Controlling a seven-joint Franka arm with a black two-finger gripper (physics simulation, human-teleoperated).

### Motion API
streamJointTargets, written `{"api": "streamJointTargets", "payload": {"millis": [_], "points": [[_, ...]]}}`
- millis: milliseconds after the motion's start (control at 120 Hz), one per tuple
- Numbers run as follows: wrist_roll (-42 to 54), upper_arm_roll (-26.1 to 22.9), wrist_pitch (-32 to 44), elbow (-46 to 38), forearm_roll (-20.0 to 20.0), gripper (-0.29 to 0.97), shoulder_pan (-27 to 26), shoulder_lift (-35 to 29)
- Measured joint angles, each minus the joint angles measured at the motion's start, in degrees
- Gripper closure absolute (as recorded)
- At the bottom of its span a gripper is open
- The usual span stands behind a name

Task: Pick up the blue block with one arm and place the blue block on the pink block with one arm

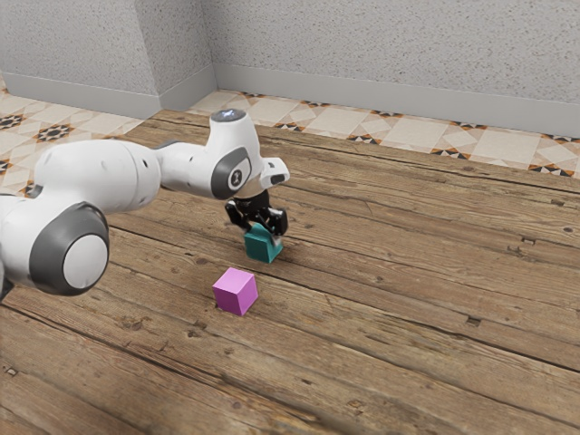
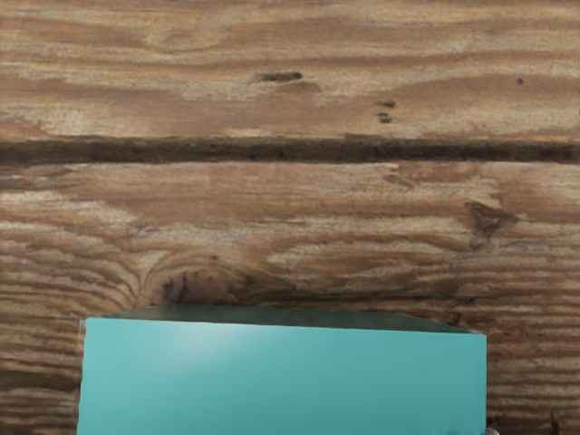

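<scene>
The blue block (image 1: 264,245), teal in colour, sits on the wooden floor. My gripper (image 1: 261,227) comes down on it from above, and its black fingers press the block's two sides, shut on it. In the wrist view the blue block (image 2: 281,376) lies large and close just under my hand, with floor planks beyond it. The pink block (image 1: 236,291) stands on the floor a short way in front of the blue one, slightly toward the exterior view's left, apart from it and from my gripper.
The wooden floor (image 1: 408,299) stretches wide toward the exterior view's right and front. A tiled strip (image 1: 435,131) and grey walls lie behind. My white arm (image 1: 100,190) reaches in from the exterior view's left.
</scene>
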Motion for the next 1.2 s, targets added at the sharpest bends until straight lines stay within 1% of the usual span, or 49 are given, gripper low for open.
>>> {"api": "streamJointTargets", "payload": {"millis": [183,242,283,317,375,425,525,600,692,817,933,1050,1117,1167,1200], "points": [[0.16,0.4,-0.35,0.26,0.39,0.34,0.0,-0.39],[-0.03,0.54,-2.22,0.28,0.6,0.33,-0.02,-2.25],[-0.17,0.55,-3.45,-1.2,0.69,0.33,-0.05,-4.77],[-0.3,0.51,-4.16,-3.84,0.73,0.33,-0.07,-7.45],[-0.63,0.32,-4.03,-12.7,0.76,0.32,-0.08,-14.51],[-0.93,-0.06,-2.76,-20.68,0.76,0.31,-0.1,-20.18],[-1.6,-1.75,0.35,-32.44,0.82,0.31,-0.12,-29.07],[-2.43,-3.28,2.46,-37.85,2.01,0.31,-0.14,-33.28],[-3.56,-4.12,4.75,-42.5,3.08,0.31,-0.16,-36.05],[-4.9,-4.29,6.78,-43.96,3.7,0.3,-0.03,-36.93],[-5.55,-4.32,7.77,-44.04,4.66,0.18,-0.01,-36.93],[-6.1,-4.36,8.18,-43.86,5.02,0.1,0.01,-37.25],[-6.37,-4.38,6.81,-43.34,4.86,0.08,-0.01,-39.56],[-6.52,-3.87,3.62,-41.88,2.97,0.06,-0.2,-43.27],[-6.62,-3.3,0.03,-38.52,1.67,0.05,-0.38,-45.11]]}}
